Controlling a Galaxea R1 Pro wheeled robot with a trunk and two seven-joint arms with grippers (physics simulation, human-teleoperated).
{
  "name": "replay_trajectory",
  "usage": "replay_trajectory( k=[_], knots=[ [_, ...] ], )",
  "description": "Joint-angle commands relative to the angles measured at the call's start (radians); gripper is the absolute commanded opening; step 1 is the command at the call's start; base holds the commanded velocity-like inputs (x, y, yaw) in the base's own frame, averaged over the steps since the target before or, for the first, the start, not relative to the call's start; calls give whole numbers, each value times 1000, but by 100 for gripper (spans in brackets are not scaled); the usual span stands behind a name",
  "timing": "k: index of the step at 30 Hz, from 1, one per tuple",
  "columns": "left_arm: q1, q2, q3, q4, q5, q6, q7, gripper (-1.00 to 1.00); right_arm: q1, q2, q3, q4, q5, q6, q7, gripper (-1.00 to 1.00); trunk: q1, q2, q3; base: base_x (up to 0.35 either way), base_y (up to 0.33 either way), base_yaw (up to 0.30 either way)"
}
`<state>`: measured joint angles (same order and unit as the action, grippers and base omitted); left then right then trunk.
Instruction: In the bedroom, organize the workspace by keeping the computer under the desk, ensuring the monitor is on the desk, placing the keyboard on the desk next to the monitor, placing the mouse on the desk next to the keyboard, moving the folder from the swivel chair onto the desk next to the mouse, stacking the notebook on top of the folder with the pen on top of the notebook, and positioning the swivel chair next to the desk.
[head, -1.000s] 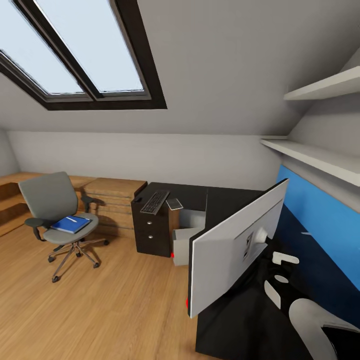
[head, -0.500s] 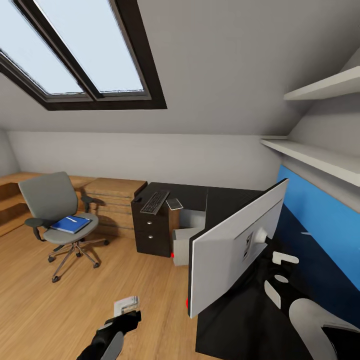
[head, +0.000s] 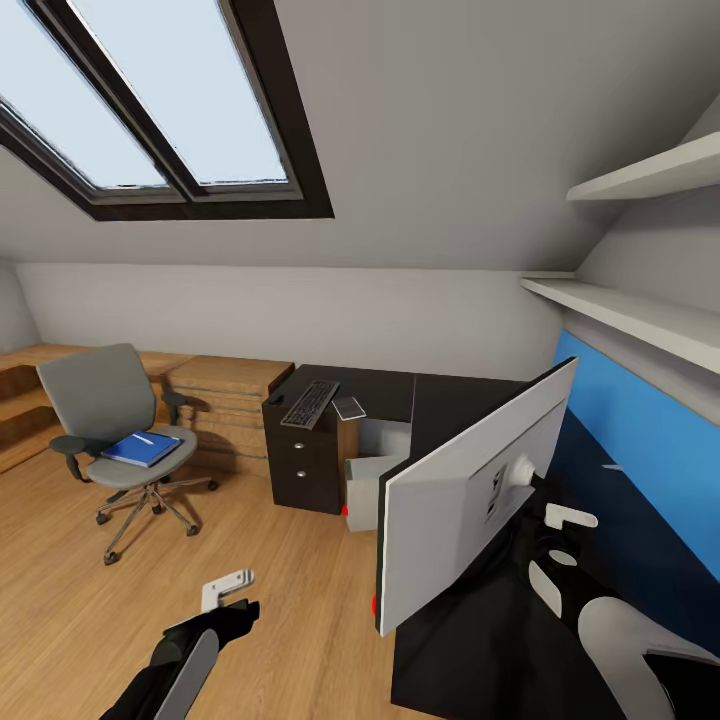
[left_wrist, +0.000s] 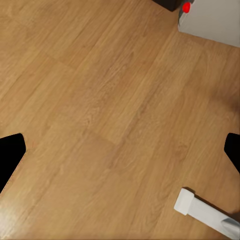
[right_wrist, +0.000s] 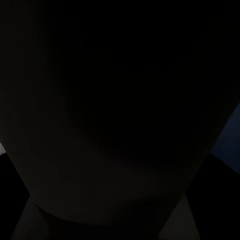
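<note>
- Rising into the head view over the last second, the left gripper (head: 228, 588) is now hanging over the wooden floor (head: 250, 560), a little further left than half a second ago; its pale fingers (head: 238, 579) are standing apart and holding nothing
- Looking down through the left wrist view, bare floor is lying under the fingers, with a corner of the computer (left_wrist: 212, 20) and its red button at the far edge
- Judging from this, the left arm is being readied for a reach, probably toward the chair's load, though the robot is standing well apart from it
- Held up by the right gripper, the monitor (head: 470, 490) is showing its white back, tilted across the near wing
- Lying on the far wing above the drawers, the keyboard (head: 310, 403) is resting just beside the notebook (head: 349, 407)
- Waiting on the swivel chair (head: 115, 430), the folder (head: 142, 448) is carrying the pen (head: 144, 439)
- Standing under the desk by the drawer unit, the computer (head: 375, 480) is already in place
- Holding the monitor from behind, the right gripper (head: 560, 535) is partly hidden, and I cannot see just how its fingers are gripping
- Carried by the right arm, the monitor is keeping that gripper busy
</note>
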<state>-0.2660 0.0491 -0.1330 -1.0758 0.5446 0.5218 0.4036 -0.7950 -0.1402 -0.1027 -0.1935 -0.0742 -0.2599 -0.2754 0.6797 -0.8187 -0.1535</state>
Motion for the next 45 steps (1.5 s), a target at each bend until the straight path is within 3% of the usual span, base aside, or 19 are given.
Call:
replay_trajectory(
  k=[1,11,21,45],
  knots=[
    [-1,1,-4,-1,11,1,10,100,-1,1,-3,0,-4,-5,5,-100,0,-1,-2,0,0,0],
    [-1,2,3,0,10,1,5,100,-1,1,1,-1,-1,-7,5,-100,0,-1,0,0,0,-16],
    [-1,2,22,0,11,1,4,100,-1,1,3,-1,-2,-4,7,-100,0,-1,10,0,0,-189],
    [-1,2,23,-2,9,1,1,100,-1,2,3,-1,-2,-4,7,-100,0,-1,26,0,0,-188]
  ],
)
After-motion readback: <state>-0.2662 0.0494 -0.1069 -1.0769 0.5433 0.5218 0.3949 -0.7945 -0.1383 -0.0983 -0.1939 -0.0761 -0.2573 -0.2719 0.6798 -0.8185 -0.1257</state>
